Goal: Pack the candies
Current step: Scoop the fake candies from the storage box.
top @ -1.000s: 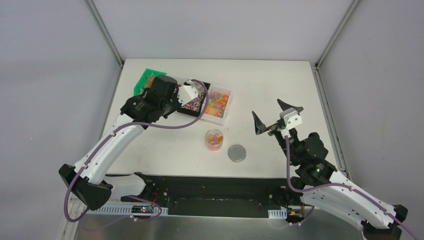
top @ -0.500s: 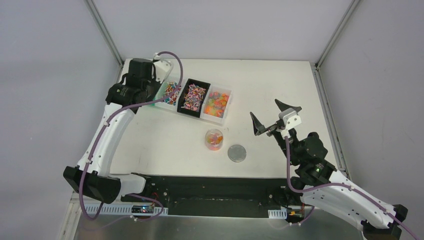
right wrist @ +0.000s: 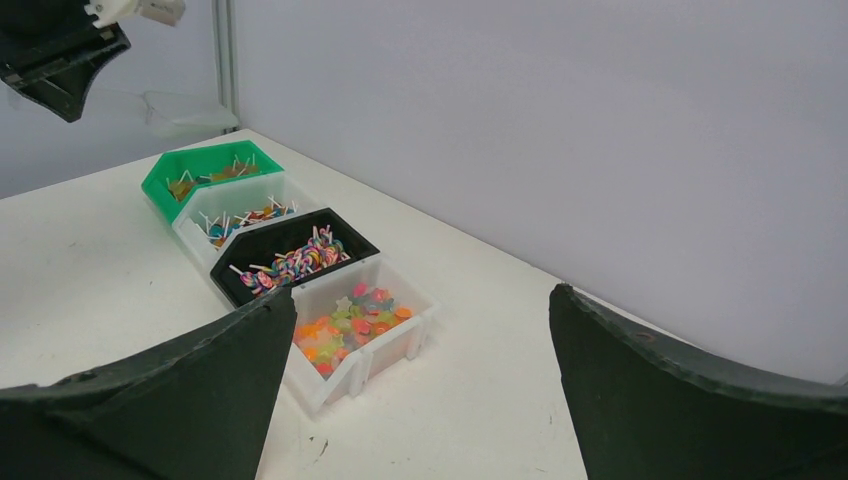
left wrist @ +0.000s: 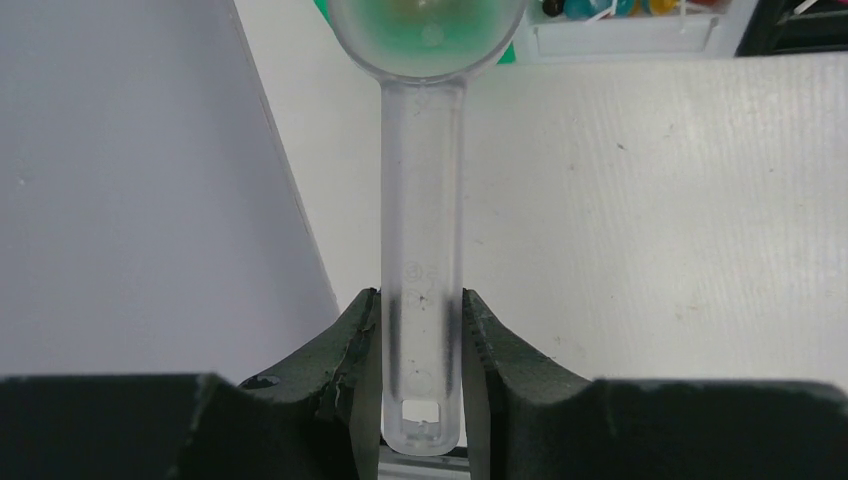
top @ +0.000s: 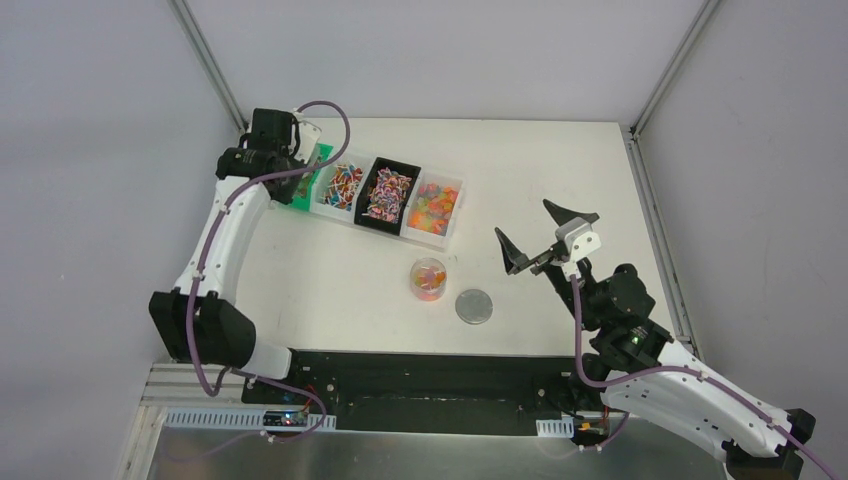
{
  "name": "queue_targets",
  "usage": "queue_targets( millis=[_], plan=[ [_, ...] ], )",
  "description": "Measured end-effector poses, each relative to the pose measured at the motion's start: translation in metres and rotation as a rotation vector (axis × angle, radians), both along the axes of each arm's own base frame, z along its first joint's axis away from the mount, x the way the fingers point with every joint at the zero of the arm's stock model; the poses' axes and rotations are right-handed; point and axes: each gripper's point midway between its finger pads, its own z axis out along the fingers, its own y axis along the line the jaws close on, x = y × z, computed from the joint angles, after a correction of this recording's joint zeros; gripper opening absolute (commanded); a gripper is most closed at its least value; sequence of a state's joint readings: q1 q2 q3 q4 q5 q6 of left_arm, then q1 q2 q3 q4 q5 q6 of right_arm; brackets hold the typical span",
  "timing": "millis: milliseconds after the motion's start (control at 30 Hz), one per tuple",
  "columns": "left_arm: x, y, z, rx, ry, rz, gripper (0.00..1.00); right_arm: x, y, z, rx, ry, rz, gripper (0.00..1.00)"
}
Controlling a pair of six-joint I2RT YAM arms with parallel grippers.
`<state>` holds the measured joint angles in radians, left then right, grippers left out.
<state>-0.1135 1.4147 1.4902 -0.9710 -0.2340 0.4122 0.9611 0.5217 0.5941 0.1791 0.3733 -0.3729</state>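
top view: the right gripper (top: 537,232) hangs over the counter (top: 300,290), jaws spread wide, nothing between them. to its left and slightly nearer stands a small clear cup (top: 428,279) holding orange and red candies (top: 430,286). a grey lid (top: 474,306) lies flat just beside the cup. farther to the gripper's left and beyond it runs a row of bins with more candies. the left arm (top: 225,235) reaches to the green bin (top: 300,186) at the row's far end.

left wrist view: the left gripper (left wrist: 422,310) is pinched tight on the handle of a clear plastic scoop (left wrist: 422,200). the scoop points straight ahead of the gripper, and green shows through its bowl.

right wrist view: ahead of the gaping right gripper, the bins run away to the left. nearest is a white bin (right wrist: 395,345) of orange, yellow and green gummies. then come a black bin (right wrist: 225,275) of wrapped sweets, a second white bin (right wrist: 190,228), and the green bin. the left gripper hangs high at far left, past the green bin.
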Motion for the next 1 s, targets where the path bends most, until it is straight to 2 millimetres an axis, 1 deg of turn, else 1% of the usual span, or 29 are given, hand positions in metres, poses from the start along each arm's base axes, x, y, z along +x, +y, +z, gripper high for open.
queue_targets(
  millis=[100,200,267,467,567,700,767,867,1000],
  plan=[
    [0.003,0.01,-0.017,0.027,0.073,0.009,0.0,-0.001,0.002,0.0,0.0,0.002,0.011,1.0],
    [0.001,0.019,-0.026,0.074,0.137,0.008,0.0,-0.002,0.003,-0.001,0.001,0.003,0.022,1.0],
    [0.004,0.024,-0.025,0.101,0.163,0.008,0.0,-0.003,0.004,-0.001,0.003,0.005,0.027,1.0],
    [0.025,0.035,-0.014,0.18,0.2,0.016,0.0,-0.004,0.007,-0.004,-0.009,0.012,0.042,1.0],
    [0.029,0.041,-0.021,0.225,0.255,0.022,0.0,-0.004,0.007,-0.005,-0.011,0.014,0.043,1.0],
    [0.024,0.045,-0.038,0.26,0.35,0.007,0.0,-0.004,0.007,-0.003,-0.01,0.013,0.043,1.0],
    [0.024,0.046,-0.041,0.272,0.372,-0.003,0.0,-0.004,0.007,-0.001,-0.01,0.013,0.043,1.0],
    [0.026,0.047,-0.04,0.283,0.378,-0.01,0.0,-0.003,0.008,-0.001,-0.015,0.017,0.042,1.0],
    [0.03,0.048,-0.044,0.291,0.393,-0.022,0.0,0.0,0.012,-0.005,-0.032,0.029,0.043,1.0]
  ],
)
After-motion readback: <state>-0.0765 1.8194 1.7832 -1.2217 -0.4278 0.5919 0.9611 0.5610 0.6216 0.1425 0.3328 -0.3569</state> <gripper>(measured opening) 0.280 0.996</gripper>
